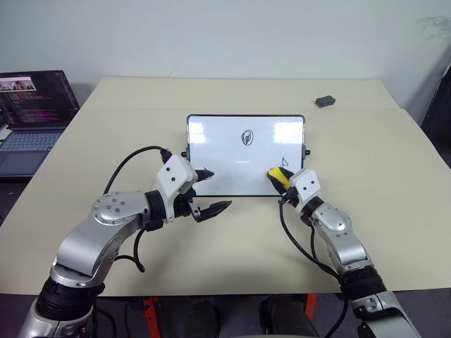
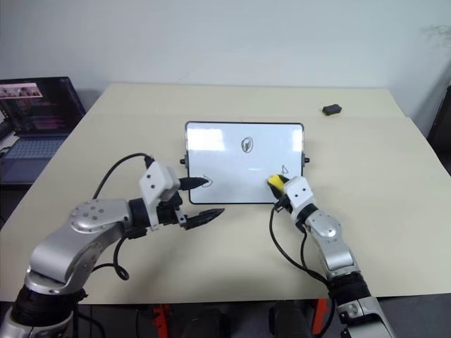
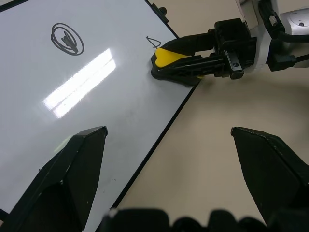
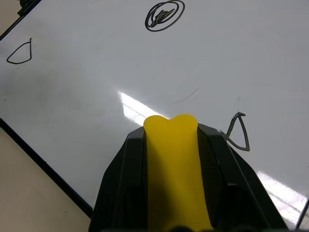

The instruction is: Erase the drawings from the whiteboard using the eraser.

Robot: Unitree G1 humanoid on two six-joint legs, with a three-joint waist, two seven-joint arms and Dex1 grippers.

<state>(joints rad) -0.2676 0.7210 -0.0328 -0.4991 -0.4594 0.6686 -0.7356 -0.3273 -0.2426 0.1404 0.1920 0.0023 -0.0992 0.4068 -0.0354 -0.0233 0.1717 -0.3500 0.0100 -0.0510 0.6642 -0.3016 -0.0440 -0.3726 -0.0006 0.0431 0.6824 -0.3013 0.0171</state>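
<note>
The yellow eraser is pinched between the fingers of the right end effector and sits over the whiteboard's near right corner, just beside the small triangle drawing. The whiteboard stands propped up at the middle of the counter, with a scribbled oval near its centre and a third small mark toward its near left edge. The left end effector hovers at the board's near left corner with its fingers spread wide, holding nothing; a laptop stands at the counter's far left and a small dark lump lies at its far right.
</note>
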